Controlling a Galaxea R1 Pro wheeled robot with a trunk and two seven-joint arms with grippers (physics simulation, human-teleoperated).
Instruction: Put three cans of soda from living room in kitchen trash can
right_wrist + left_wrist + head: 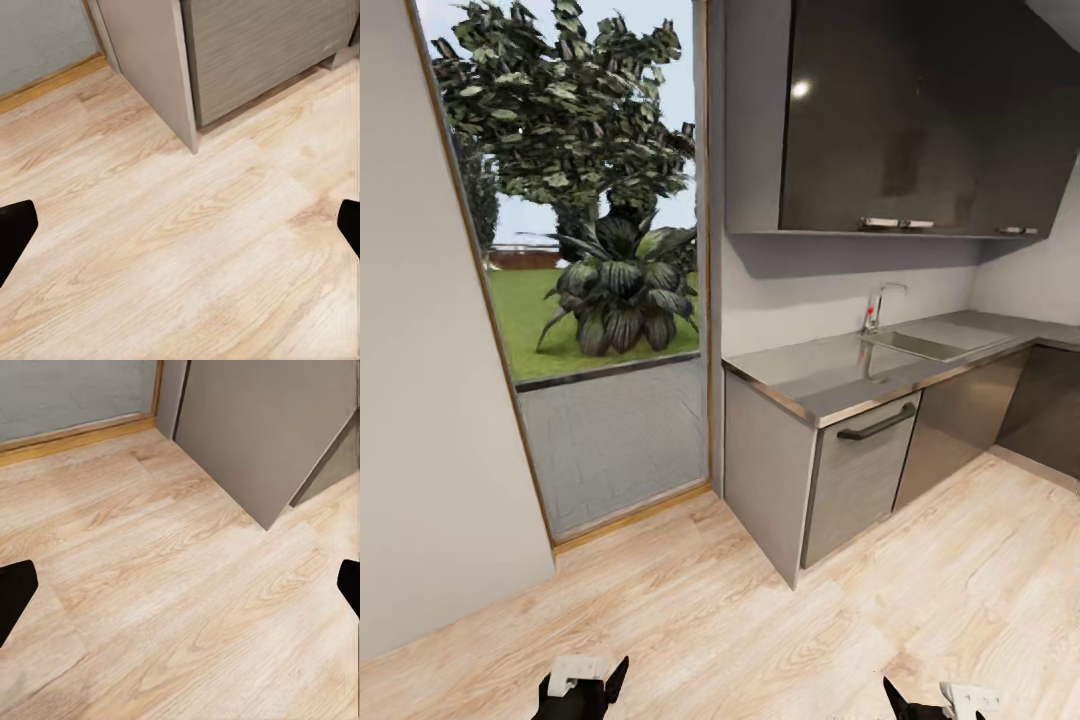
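I am in the kitchen, facing a steel counter (810, 375) with a sink (925, 345). The cans of soda and the tash can are out of view. My left gripper (585, 692) sits low at the bottom edge of the head view, over the wood floor. In the left wrist view its black fingertips (15, 594) stand far apart, open, with bare floor between them. My right gripper (925, 705) is at the bottom right, also open, with its fingertips (15, 234) wide apart over the floor and nothing held.
A grey cabinet end panel (760, 470) and an appliance front with a dark handle (860, 475) stand ahead on the right. Dark wall cupboards (900, 110) hang above. A glass door (610, 430) onto a garden is ahead on the left, beside a white wall (420, 420). Wood floor (690, 620) lies in front.
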